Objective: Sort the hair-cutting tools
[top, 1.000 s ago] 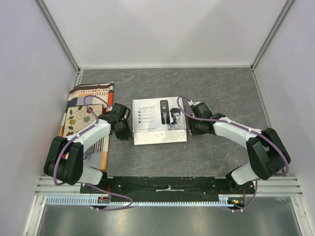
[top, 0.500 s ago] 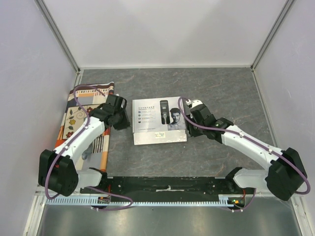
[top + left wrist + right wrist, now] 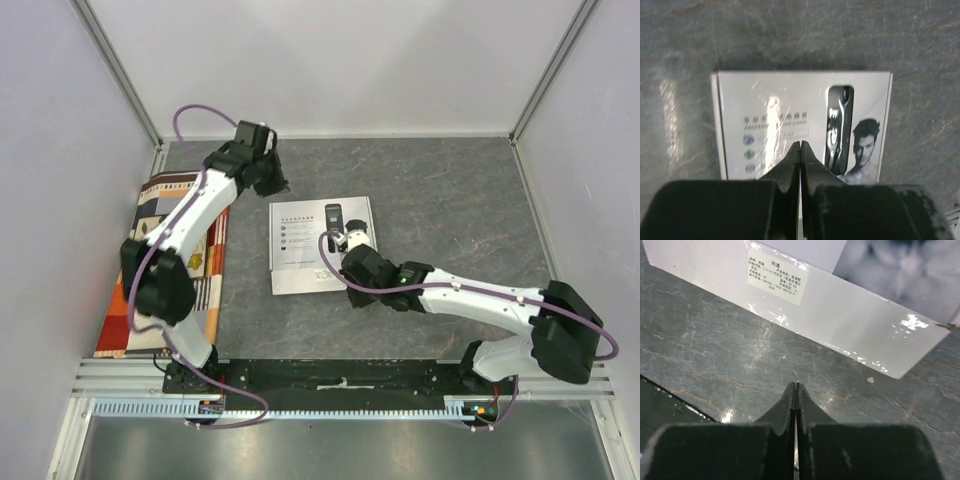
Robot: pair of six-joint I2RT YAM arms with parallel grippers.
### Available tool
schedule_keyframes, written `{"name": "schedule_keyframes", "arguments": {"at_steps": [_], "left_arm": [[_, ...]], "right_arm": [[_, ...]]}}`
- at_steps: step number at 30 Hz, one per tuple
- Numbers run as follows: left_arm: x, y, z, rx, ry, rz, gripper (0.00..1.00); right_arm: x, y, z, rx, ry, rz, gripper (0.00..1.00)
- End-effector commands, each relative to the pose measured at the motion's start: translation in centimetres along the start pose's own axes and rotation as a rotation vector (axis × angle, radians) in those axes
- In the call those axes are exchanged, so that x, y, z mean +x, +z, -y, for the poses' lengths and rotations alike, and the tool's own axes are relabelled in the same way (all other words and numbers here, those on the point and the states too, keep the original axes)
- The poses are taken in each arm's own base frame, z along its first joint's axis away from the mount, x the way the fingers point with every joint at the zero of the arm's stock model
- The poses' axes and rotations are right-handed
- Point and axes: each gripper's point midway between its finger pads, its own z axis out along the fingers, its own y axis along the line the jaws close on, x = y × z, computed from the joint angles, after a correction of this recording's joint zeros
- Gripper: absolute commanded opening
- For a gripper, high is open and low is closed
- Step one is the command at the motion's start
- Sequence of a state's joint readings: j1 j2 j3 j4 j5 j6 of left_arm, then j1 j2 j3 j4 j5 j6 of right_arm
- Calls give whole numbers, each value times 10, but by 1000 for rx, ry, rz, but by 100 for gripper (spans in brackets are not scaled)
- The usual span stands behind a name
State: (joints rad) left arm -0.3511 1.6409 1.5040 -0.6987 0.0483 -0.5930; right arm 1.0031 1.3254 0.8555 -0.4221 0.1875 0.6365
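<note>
Fingers of your left gripper (image 3: 800,148) are pressed together, empty, raised beyond the far left corner of the white box (image 3: 305,250), which lies flat on the table (image 3: 450,200). Your right gripper (image 3: 795,388) is likewise pinched on nothing, just off the box's near edge. You cannot see the hair-cutting tools; only a clipper printed on the lid shows.

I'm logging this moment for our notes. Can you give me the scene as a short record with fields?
Box: white box, lid closed, flat on grey table
Hair-cutting tools: none in view outside the box
Left pincer: shut, empty, aimed at the box lid
Right pincer: shut, empty, over bare table beside the box
Left of box: patterned mat
</note>
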Motion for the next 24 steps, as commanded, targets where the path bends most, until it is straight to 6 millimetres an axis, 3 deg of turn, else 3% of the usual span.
{"name": "schedule_keyframes", "arguments": {"at_steps": [1,2,3,4,6,12,19,24], "left_arm": [[-30,34,31,69,62,-7,2],[-36,39,34,73,60,0,2],[-33,61,31,56,60,-29,2],[-49,60,43,81,68,3,2],[-57,83,47,72,65,-12,2],[-52,130,52,85,50,-75,2],[-6,189,38,20,41,-181,2],[21,205,25,-27,71,-233,2]], "right_arm": [[-19,16,-20,-9,42,70,0],[-15,22,-21,-6,39,55,0],[-14,25,-22,-8,36,51,0],[-15,27,-27,-21,37,57,0],[-16,34,-33,-39,32,57,0],[-14,51,-43,-43,-2,28,0],[-12,76,-43,-1,-9,0,0],[-15,84,-39,39,-2,3,0]]}}
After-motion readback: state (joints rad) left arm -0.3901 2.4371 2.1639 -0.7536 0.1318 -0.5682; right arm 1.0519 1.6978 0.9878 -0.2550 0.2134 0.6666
